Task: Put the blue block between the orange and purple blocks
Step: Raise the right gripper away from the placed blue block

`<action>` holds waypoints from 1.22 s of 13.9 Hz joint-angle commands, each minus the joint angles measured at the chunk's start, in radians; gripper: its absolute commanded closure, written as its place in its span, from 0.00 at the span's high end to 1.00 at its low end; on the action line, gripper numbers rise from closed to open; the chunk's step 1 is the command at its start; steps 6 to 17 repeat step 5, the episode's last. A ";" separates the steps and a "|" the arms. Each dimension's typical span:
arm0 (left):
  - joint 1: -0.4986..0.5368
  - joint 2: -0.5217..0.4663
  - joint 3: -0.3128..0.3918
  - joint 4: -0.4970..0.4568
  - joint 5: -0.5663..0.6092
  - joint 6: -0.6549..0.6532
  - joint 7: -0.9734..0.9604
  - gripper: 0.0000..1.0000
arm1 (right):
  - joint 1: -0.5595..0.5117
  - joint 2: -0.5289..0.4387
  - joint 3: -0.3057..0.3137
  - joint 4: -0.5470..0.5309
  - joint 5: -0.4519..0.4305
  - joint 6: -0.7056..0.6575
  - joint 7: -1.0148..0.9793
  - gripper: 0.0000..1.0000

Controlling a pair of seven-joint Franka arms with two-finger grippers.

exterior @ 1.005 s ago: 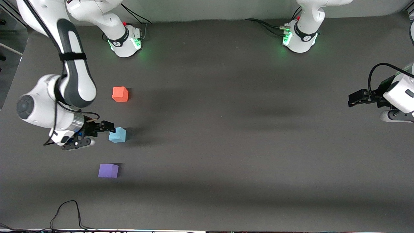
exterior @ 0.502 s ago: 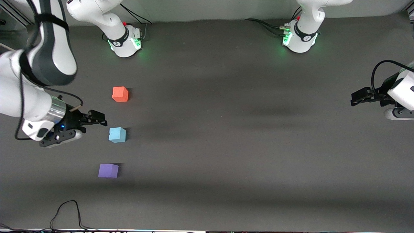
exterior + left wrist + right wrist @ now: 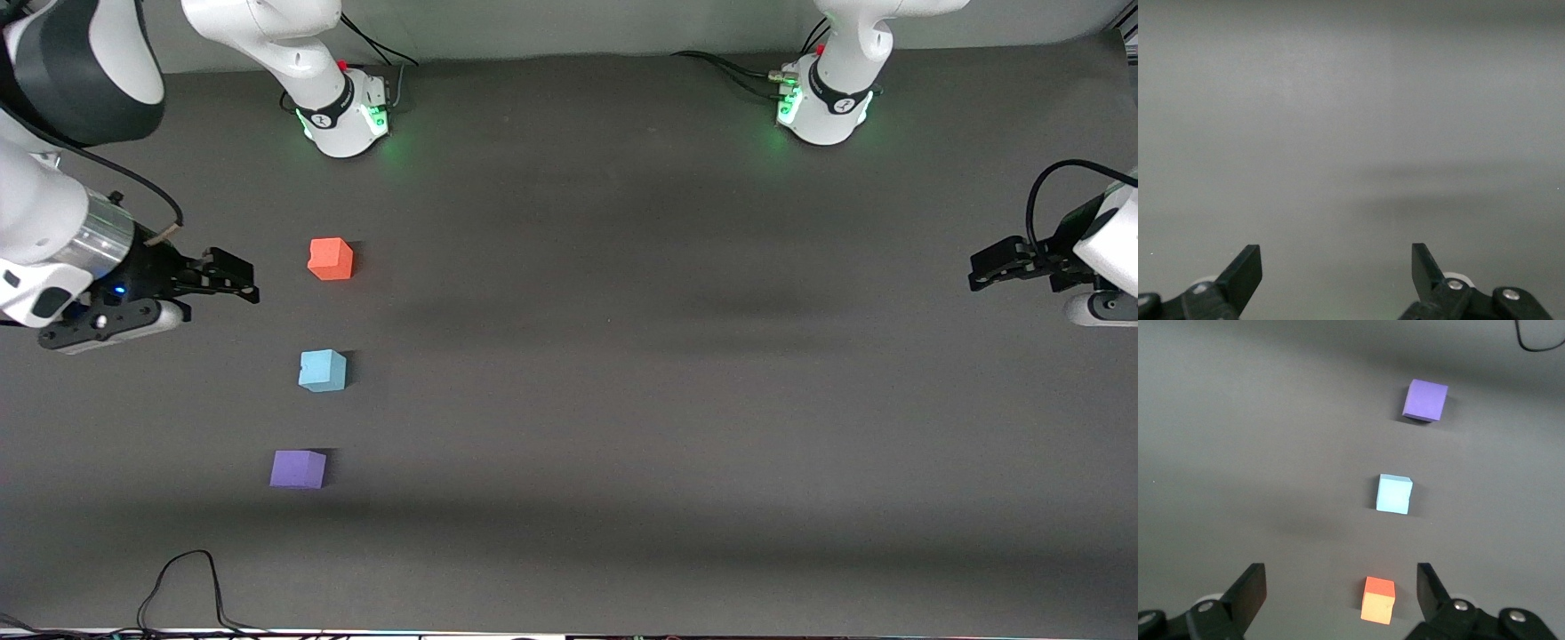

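Nearest me, the soft violet-purple matte cube (image 3: pixel 298 468) is sitting toward the bench's front edge, at the right arm's end. Next, the light sky-blue matte cube (image 3: pixel 322 371) is resting between it and the bright orange-red matte cube (image 3: pixel 331 259), free of any hold. I'm judging placement done; I'm keeping the right hand (image 3: pixel 233 281), fingers apart and empty, clear near that end's edge. The left hand (image 3: pixel 997 264), also spread, is waiting at its end. I'm seeing no containers.

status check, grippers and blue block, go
Right gripper open, empty, beside orange block. Left gripper open, waiting. Blue block between orange and purple block. Nothing obstructing.
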 commanded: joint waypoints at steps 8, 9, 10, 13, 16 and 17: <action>-0.001 -0.015 -0.002 -0.001 0.001 -0.002 -0.010 1.00 | -0.039 -0.047 0.003 -0.051 -0.010 -0.006 0.038 1.00; -0.001 -0.015 -0.002 -0.001 0.001 -0.002 -0.010 1.00 | -0.039 -0.047 0.003 -0.051 -0.010 -0.006 0.038 1.00; -0.001 -0.015 -0.002 -0.001 0.001 -0.002 -0.010 1.00 | -0.039 -0.047 0.003 -0.051 -0.010 -0.006 0.038 1.00; -0.001 -0.015 -0.002 -0.001 0.001 -0.002 -0.010 1.00 | -0.039 -0.047 0.003 -0.051 -0.010 -0.006 0.038 1.00; -0.001 -0.015 -0.002 -0.001 0.001 -0.002 -0.010 1.00 | -0.039 -0.047 0.003 -0.051 -0.010 -0.006 0.038 1.00; -0.001 -0.015 -0.002 -0.001 0.001 -0.002 -0.010 1.00 | -0.039 -0.047 0.003 -0.051 -0.010 -0.006 0.038 1.00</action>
